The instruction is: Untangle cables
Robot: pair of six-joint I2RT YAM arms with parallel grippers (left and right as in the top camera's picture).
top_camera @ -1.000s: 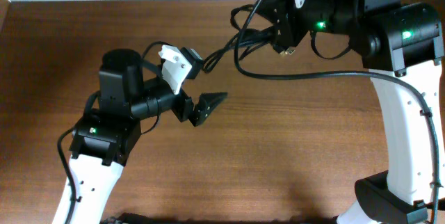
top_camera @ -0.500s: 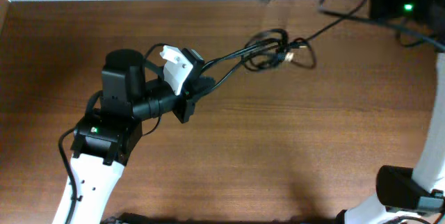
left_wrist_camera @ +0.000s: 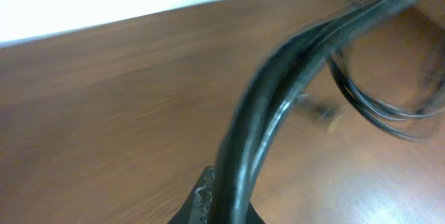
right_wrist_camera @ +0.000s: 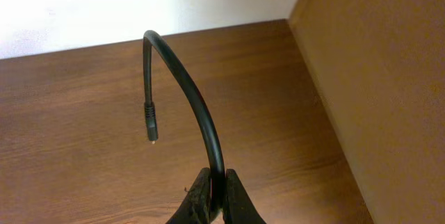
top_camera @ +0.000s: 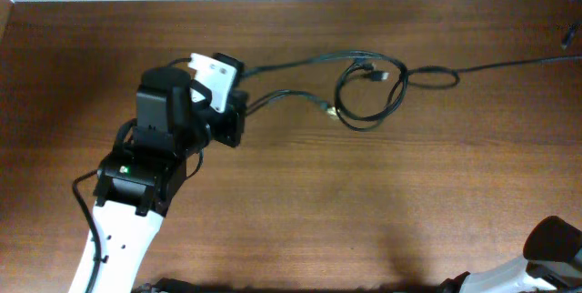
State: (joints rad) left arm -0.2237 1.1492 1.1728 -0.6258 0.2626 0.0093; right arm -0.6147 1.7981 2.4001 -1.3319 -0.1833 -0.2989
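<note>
Cables [top_camera: 401, 82] stretch over the bench [top_camera: 364, 202] in a loose crossed loop, clamped at one end by the closed left claw [top_camera: 238, 102], with a strand pinched in the closed right claw [right_wrist_camera: 214, 196]. Pulling apart could cinch that loop tight.

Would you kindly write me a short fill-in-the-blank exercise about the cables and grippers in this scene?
1. The left gripper is ____ on the thin black cables.
2. Over the brown wooden table, the cables form a ____.
3. The right gripper pinches exactly ____ cable.
4. That cable's small plug points ____.
Missing words: shut; loop; one; down.
</note>
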